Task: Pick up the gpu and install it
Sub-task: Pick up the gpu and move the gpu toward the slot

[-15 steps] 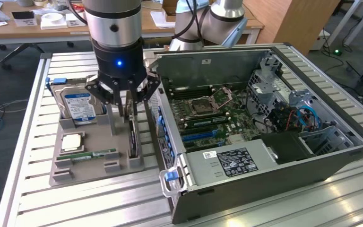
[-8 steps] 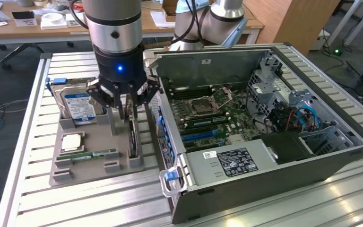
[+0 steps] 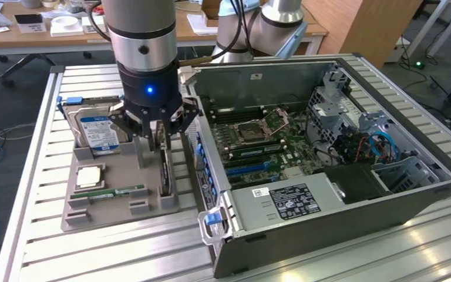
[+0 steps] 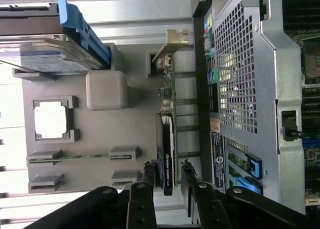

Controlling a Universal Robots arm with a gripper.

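Observation:
The gpu (image 3: 166, 170) (image 4: 167, 154), a thin dark card with a silver end bracket, stands on edge in a slot of the grey holder tray (image 3: 115, 207) (image 4: 135, 139), on the side nearest the case. My gripper (image 3: 162, 136) (image 4: 168, 166) hangs straight above it. Its jaws are lowered over the card's upper edge, one finger (image 4: 150, 173) on each face. Small gaps show between the fingers and the card, so the gripper is open around it. The open computer case (image 3: 343, 194) (image 4: 245, 89) lies just to the exterior view's right, with its motherboard (image 3: 261, 144) exposed.
In the same tray sit a silver hard drive with a blue label (image 3: 100, 130) (image 4: 45, 59), a processor chip (image 3: 90, 174) (image 4: 50, 120) and a green RAM stick (image 3: 115, 192) (image 4: 80, 157). The case's rear wall (image 3: 209, 176) rises close beside the gpu. A second arm's base (image 3: 272, 23) stands behind the case.

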